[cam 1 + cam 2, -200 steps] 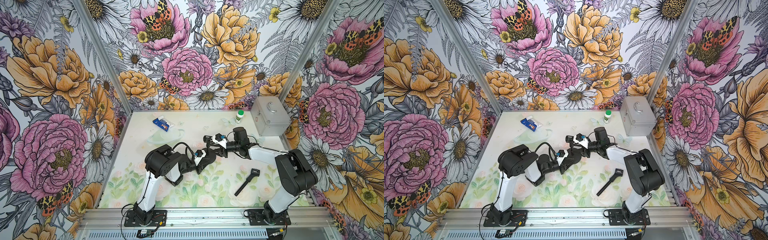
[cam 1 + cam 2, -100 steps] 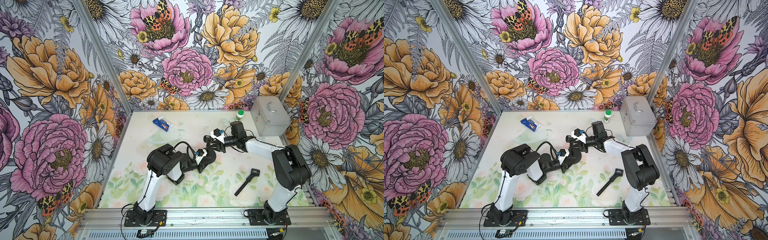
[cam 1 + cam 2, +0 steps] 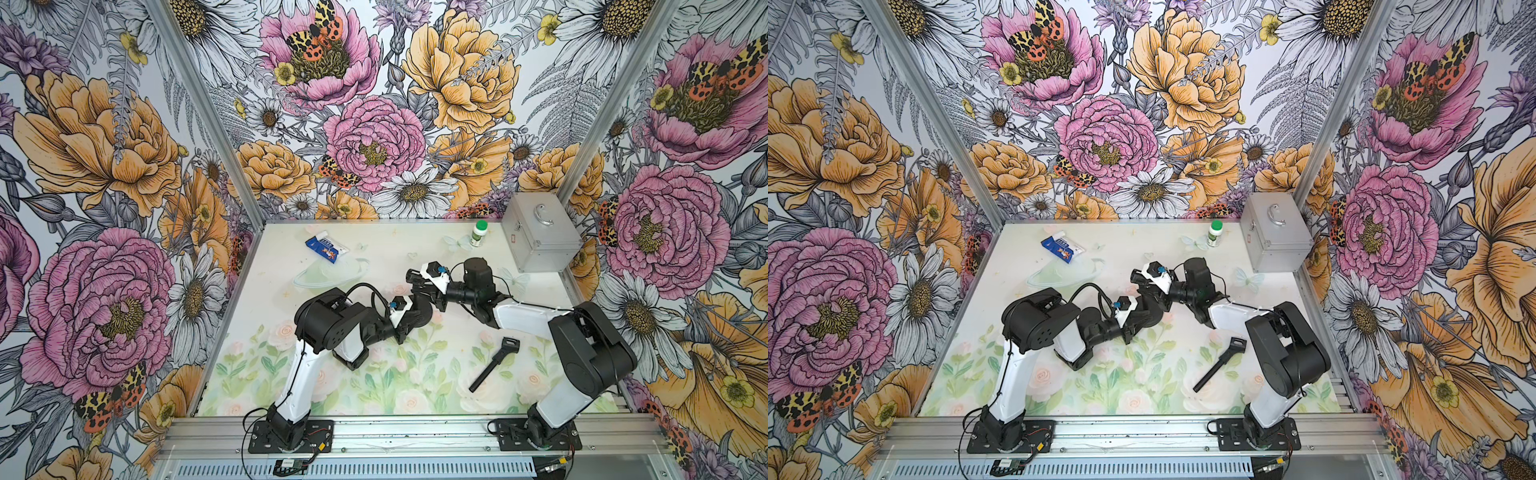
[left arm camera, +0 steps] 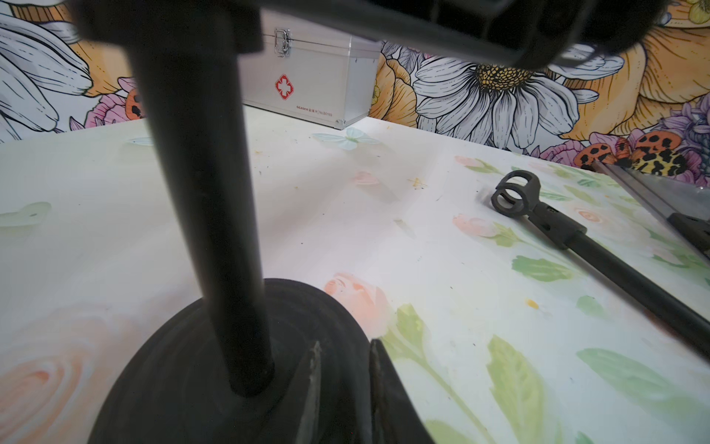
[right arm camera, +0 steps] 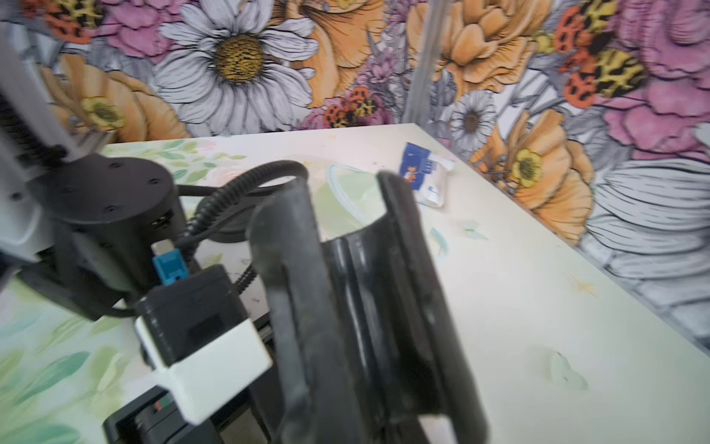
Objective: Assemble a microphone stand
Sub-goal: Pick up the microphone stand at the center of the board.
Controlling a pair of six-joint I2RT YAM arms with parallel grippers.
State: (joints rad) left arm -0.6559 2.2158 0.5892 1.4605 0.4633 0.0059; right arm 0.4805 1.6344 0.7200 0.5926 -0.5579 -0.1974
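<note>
On the front of the silver metal case [image 4: 307, 77] by the wall there's a red cross [image 4: 284, 87] in a red-edged square. Under it runs a line of small red print, too fine to make out for certain. The blue-and-white packet [image 5: 422, 177] carries a little cartoon figure and some lettering, all blurred. The label on the white bottle with a green cap [image 3: 479, 233] can't be read either.

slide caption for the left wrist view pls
Left gripper part open over the stand base, pole standing in it; mic-clip rod lying nearby, first-aid case behind.
</note>
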